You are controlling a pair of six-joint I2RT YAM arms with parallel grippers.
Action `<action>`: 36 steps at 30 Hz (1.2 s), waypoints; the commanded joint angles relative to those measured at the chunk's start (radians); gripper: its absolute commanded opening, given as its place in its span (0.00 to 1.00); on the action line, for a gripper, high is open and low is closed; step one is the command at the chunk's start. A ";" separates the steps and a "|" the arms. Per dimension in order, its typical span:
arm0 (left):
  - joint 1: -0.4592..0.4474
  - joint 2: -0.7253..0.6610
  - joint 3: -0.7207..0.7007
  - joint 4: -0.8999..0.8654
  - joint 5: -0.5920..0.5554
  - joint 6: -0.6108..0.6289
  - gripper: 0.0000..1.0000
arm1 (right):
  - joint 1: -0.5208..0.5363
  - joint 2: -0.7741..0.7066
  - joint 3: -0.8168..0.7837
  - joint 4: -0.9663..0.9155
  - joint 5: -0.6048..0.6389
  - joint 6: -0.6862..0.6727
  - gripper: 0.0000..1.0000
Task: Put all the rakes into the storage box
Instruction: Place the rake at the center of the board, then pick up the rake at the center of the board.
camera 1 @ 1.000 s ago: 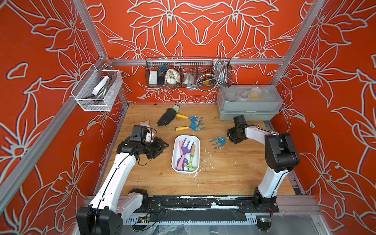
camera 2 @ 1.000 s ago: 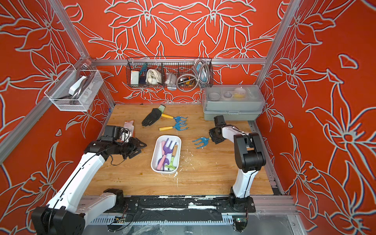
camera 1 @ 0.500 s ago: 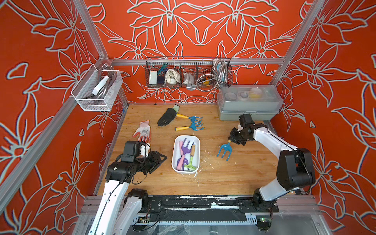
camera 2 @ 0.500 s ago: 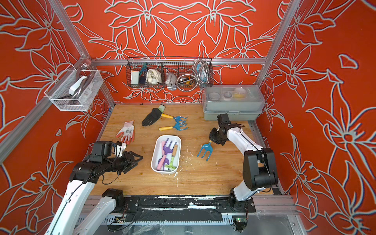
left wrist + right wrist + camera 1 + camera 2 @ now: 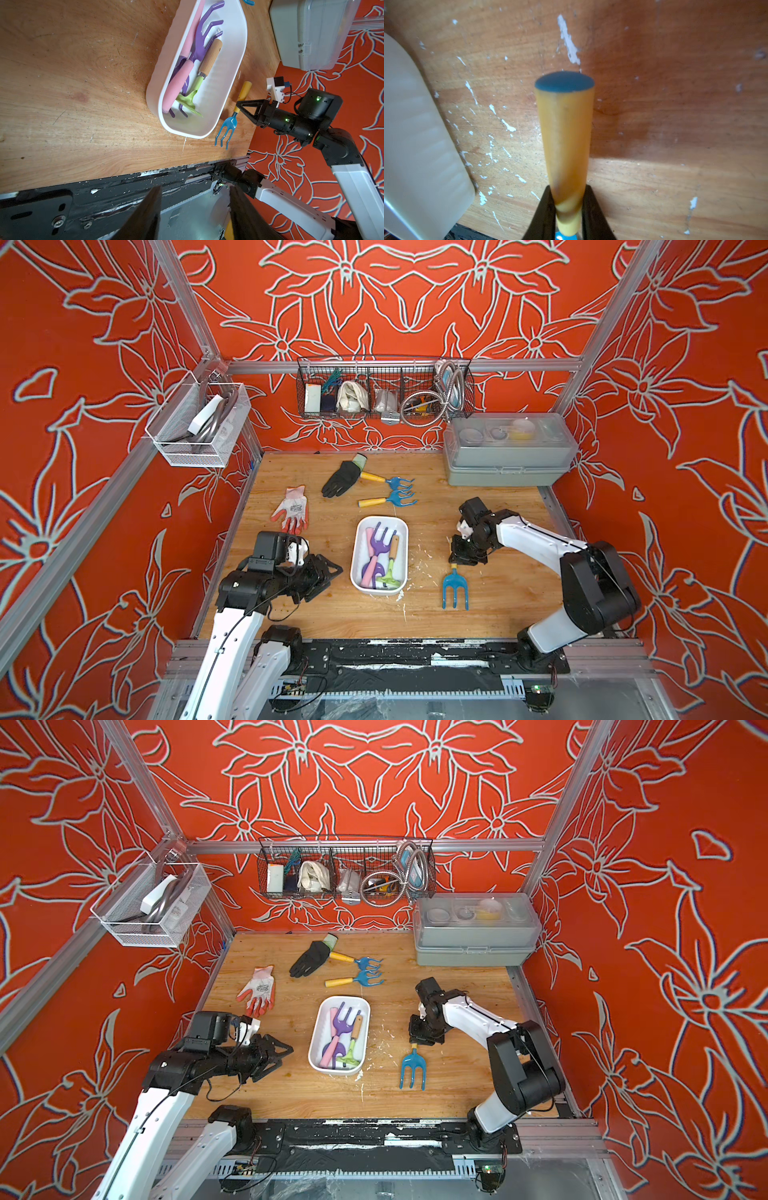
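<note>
Orange floral walls (image 5: pixel 415 302) frame a wooden desk (image 5: pixel 511 614), where we see the right gripper (image 5: pixel 459 562) clamped on the yellow handle of a blue three-tined rake (image 5: pixel 455 592), which lies just right of the shallow white plastic storage box (image 5: pixel 358 539). The left gripper (image 5: pixel 194 212) hangs empty, fingers apart.

The walls (image 5: pixel 395 302) are blazing orange-red with pale grey outlined flowers. The table (image 5: pixel 498 605) is showing honey-brown wood grain flecked white. The storage box (image 5: pixel 356 556) is gleaming plain white around purple, pink and lime-green tools (image 5: pixel 380 539). The rake (image 5: pixel 455 593) is wearing a blue head and yellow handle, as are 2 other rakes (image 5: pixel 390 499). 1 glove (image 5: pixel 341 479) is looking black, the other glove (image 5: pixel 293 508) white with orange fingers.
</note>
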 commanded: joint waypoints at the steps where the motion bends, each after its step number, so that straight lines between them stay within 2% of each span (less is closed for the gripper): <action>1: 0.005 0.039 0.051 0.007 0.021 0.038 0.55 | 0.006 -0.008 0.042 -0.038 0.060 -0.023 0.37; 3: 0.005 0.064 0.069 0.002 0.017 0.057 0.55 | 0.009 -0.007 0.055 -0.055 0.078 -0.036 0.42; 7: 0.005 0.098 0.076 0.015 0.000 0.066 0.55 | 0.026 -0.006 0.064 -0.089 0.125 -0.051 0.42; 14: 0.002 0.162 0.060 0.076 0.003 0.064 0.55 | 0.059 0.001 0.040 -0.099 0.181 -0.003 0.33; 26: 0.000 0.177 0.063 0.087 0.007 0.072 0.55 | 0.112 0.098 0.041 -0.061 0.196 0.054 0.31; 36: -0.004 0.196 0.053 0.117 -0.008 0.067 0.55 | 0.113 0.008 0.066 -0.108 0.215 0.045 0.10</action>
